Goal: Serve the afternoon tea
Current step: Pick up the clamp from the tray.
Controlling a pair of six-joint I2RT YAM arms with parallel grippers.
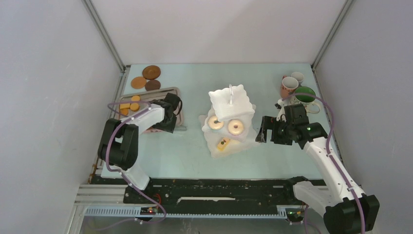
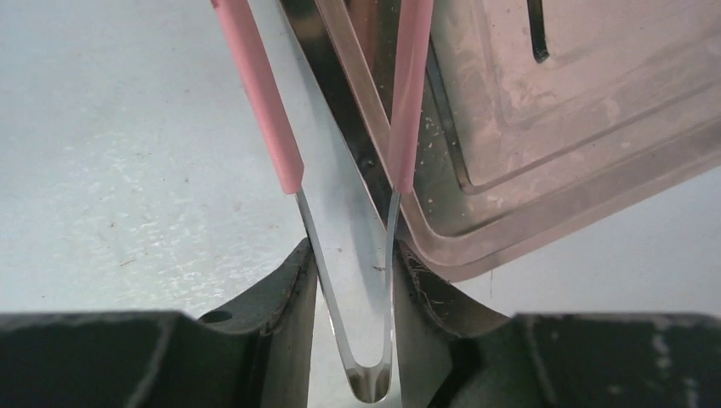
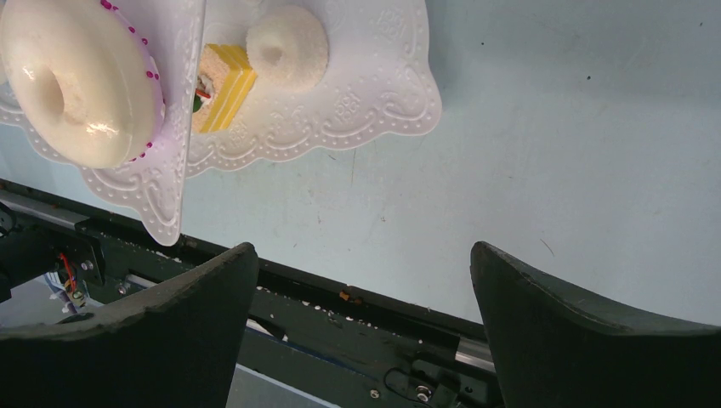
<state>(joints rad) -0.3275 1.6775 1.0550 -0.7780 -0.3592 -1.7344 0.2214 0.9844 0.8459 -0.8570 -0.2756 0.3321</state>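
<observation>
- Left gripper point(image 1: 168, 116): at the near right corner of the tray point(image 1: 163, 90). In the left wrist view its fingers point(image 2: 285, 293) press on both sides of the metal hinge end of the tongs point(image 2: 340, 204). It grips the tongs. Their pink arms spread away from the camera, one over the table point(image 2: 127, 153), the other over the tray edge.
- Right gripper point(image 1: 265, 132): jaws wide apart, holding nothing. It sits well above the table, just right of the stand's bottom tier and not touching it.
- Stand point(image 1: 229, 105): white, three tiers, mid-table between the two arms. It is well apart from the left gripper and near the right one.
- Donuts point(image 1: 235, 126): two side by side on the middle tier. The right wrist view shows a smaller white one point(image 3: 287, 47) on the bottom tier.
- Cake point(image 1: 224, 144): yellow, on the bottom tier, beside the small donut.
- Biscuits point(image 1: 129, 106): orange, on the left part of the tray, left of the left gripper.
- Coasters point(image 1: 151, 72): three, brown, on the table behind the tray.
- Mugs point(image 1: 289, 85): three, clustered at the far right corner, behind the right gripper.
</observation>
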